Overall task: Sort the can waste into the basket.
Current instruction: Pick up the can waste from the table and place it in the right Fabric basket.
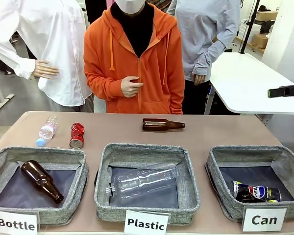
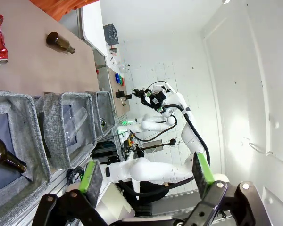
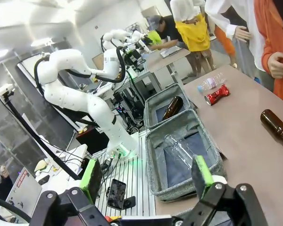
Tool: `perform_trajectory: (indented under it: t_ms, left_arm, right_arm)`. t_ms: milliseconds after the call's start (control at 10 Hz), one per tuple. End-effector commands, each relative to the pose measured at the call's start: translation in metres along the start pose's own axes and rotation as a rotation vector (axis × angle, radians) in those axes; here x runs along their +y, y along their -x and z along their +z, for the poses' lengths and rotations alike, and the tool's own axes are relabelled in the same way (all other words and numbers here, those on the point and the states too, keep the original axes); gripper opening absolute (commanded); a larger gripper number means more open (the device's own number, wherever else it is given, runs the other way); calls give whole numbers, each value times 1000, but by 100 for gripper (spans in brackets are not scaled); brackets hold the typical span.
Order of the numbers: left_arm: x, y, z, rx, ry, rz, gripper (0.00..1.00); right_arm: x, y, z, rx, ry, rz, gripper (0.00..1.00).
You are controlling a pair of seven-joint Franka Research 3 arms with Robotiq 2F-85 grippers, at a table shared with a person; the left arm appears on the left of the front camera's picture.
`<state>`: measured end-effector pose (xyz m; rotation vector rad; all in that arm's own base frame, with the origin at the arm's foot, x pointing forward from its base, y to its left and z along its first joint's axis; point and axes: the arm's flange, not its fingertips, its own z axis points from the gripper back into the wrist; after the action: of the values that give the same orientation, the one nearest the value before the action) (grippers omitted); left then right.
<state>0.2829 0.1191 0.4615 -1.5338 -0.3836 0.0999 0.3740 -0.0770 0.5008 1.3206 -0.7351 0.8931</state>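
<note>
The left gripper [image 2: 147, 173] is released: its two green pads stand wide apart and nothing is between them. It hangs off the side of the table [image 1: 210, 132], looking along the row of baskets. The right gripper [image 3: 146, 173] is also released and empty, its fingers spread wide, and it hangs beside the table, well apart from the cans.

The black can [image 1: 256, 192] lies on its side inside the Can basket [image 1: 250, 150], near the front wall. The red can [image 1: 77, 135], which is crushed, lies on the table behind the Bottle basket [image 1: 39, 151], not in any basket. Just beside it, on its left, lies a small clear bottle [image 1: 47, 130] with a blue cap.

A brown bottle [image 1: 162, 125] lies on its side on the table behind the Plastic basket [image 1: 147, 148], its neck pointing to the right. A second brown bottle [image 1: 41, 181] lies slantwise in the Bottle basket. A big clear bottle [image 1: 143, 182] lies in the Plastic basket.

A person in an orange hoodie stands at the far side of the table, with one hand [image 1: 131, 87] held at the chest, well apart from everything on the table.
</note>
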Motion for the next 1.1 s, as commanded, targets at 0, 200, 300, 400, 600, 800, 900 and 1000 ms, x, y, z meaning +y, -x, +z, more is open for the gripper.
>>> perform_trajectory:
  t_ms: [0, 200, 300, 400, 600, 800, 900, 1000]
  left_arm:
    - [-23, 12, 7, -52, -32, -57, 100]
    - [-59, 8, -49, -11, -274, -82, 100]
    - [-68, -4, -90, -31, -463, -100, 100]
    - [-68, -17, -131, -22, -669, -110, 100]
    - [-56, -23, -165, -28, -1179, -418, 100]
    - [-72, -10, -164, -81, -756, -302, 100]
    - [-72, -10, -164, -81, -756, -302, 100]
    - [-77, -10, -185, -108, -873, -438, 100]
  right_arm:
    - [0, 1, 1, 10, 1, 20, 100]
    - [0, 1, 1, 10, 1, 20, 100]
    - [0, 1, 1, 10, 1, 20, 100]
    - [0, 1, 1, 10, 1, 20, 100]
    - [0, 1, 1, 10, 1, 20, 100]
    - [0, 1, 1, 10, 1, 20, 100]
    - [0, 1, 1, 10, 1, 20, 100]
    - [0, 1, 1, 10, 1, 20, 100]
